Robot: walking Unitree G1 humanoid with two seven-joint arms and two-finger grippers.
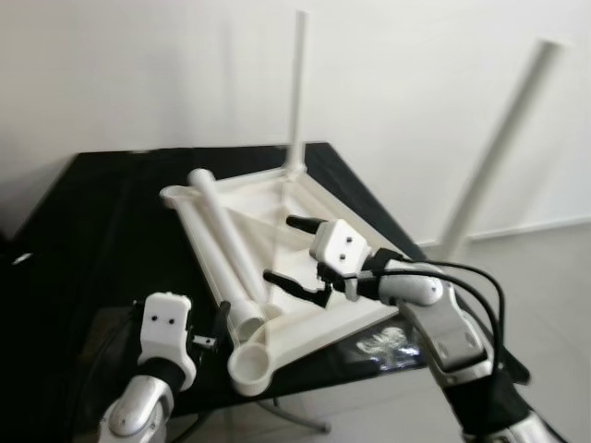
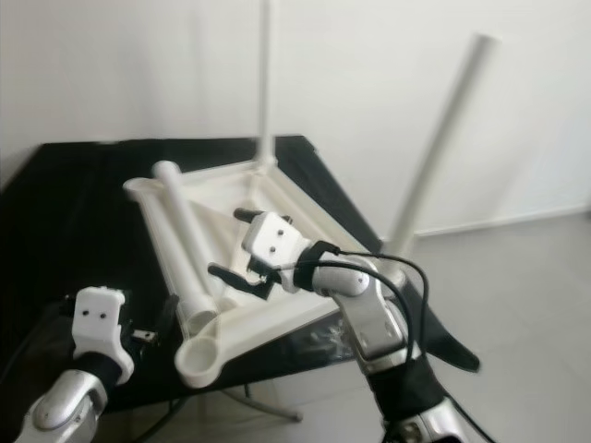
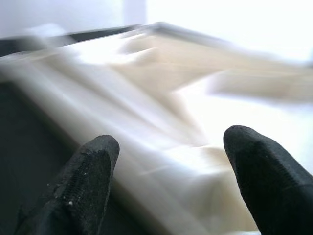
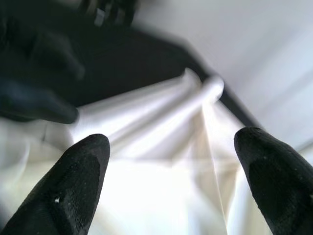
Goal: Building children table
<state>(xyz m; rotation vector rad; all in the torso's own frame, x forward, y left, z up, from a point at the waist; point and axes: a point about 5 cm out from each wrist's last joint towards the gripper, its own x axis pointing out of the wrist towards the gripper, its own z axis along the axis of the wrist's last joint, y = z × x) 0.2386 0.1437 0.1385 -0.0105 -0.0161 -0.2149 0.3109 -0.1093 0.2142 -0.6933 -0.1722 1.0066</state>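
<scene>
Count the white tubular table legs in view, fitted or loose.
4. One thin white tubular leg stands upright at the upturned white plastic tabletop's far corner; a second rises tilted from its right corner; two more lie loose across the tabletop. Others may be hidden.

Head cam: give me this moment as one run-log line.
tabletop upside down on black table | two legs upright | two loose legs lying on it | right gripper open above | left gripper open at near edge

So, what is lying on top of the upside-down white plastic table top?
Two loose white tube legs lie across the white plastic table top; the right pincer hovers open above. Beneath, the black table is partly hidden.
</scene>
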